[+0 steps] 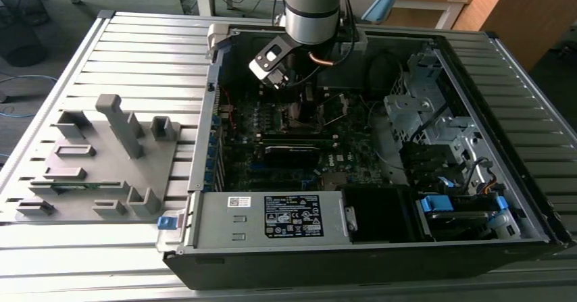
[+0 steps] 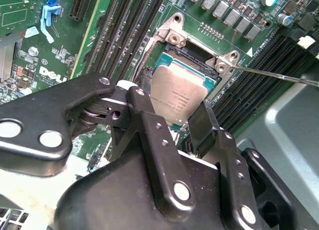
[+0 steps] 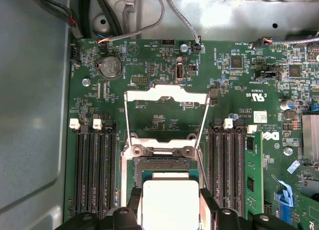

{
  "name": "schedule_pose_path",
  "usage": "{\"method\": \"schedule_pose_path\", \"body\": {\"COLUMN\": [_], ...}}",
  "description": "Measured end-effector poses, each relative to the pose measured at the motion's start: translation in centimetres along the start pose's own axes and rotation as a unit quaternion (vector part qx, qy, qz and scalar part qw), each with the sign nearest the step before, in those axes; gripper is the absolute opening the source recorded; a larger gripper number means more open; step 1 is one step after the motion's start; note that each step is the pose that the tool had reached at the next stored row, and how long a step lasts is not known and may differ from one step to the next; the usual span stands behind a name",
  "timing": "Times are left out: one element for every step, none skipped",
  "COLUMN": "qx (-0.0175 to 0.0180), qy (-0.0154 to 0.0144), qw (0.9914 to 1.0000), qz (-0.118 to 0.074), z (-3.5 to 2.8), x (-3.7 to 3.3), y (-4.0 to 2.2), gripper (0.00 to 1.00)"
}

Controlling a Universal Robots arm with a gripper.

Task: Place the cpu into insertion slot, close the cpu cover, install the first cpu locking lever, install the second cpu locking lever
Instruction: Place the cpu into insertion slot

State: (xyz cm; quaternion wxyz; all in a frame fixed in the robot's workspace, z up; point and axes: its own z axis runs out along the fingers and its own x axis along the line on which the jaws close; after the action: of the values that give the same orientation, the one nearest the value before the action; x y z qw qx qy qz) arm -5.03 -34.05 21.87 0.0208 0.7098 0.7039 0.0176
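The cpu (image 2: 179, 90) (image 3: 169, 190), a flat square chip with a dull silver top, sits between my gripper's (image 2: 172, 108) (image 3: 170, 204) two black fingers (image 2: 144, 115), which are shut on its opposite sides. It hangs just over the insertion slot (image 3: 162, 165) (image 2: 187, 58), whose dark centre and silver rim show beyond the chip's edge. The cpu cover (image 3: 167, 94), a thin silver frame with a square window, is swung open and stands raised above the board beyond the slot. A thin lever rod (image 2: 269, 73) sticks out beside the slot. In the exterior view my gripper (image 1: 305, 98) reaches down into the open computer case.
Black memory slots (image 3: 94, 170) (image 3: 227, 165) flank the slot on both sides. A white-labelled power supply box (image 1: 270, 217) fills the case's near end and a drive cage (image 1: 423, 119) stands at the exterior view's right. A grey fixture tray (image 1: 99, 160) lies outside the case at the exterior view's left.
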Motion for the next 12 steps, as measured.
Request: {"method": "schedule_pose_path", "body": {"qx": [0.0,0.0,0.0,0.0,0.0001,0.0,0.0,0.0001,0.0001,0.0,0.0,0.0], "qy": [0.0,0.0,0.0,0.0,-0.0001,0.0,0.0,-0.0001,-0.0001,0.0,0.0001,0.0], "qw": [1.0,1.0,1.0,1.0,1.0,1.0,1.0,1.0,1.0,1.0,1.0,1.0], "qz": [0.0,0.0,0.0,0.0,0.0,0.0,0.0,0.0,0.0,0.0,0.0,0.0], "z": [0.0,0.0,0.0,-0.01,0.0,0.03,0.06,0.06,0.06,0.08,0.08,0.08], "x": [0.0,0.0,0.0,0.0,0.0,0.0,0.0,0.0,0.0,0.03,0.1,0.2], "y": [0.0,0.0,0.0,0.0,0.0,0.0,-0.01,-0.01,0.0,0.0,-0.01,-0.01], "gripper": [0.54,0.54,0.54,0.54,0.54,0.54,0.54,0.54,0.54,0.54,0.54,0.54]}}
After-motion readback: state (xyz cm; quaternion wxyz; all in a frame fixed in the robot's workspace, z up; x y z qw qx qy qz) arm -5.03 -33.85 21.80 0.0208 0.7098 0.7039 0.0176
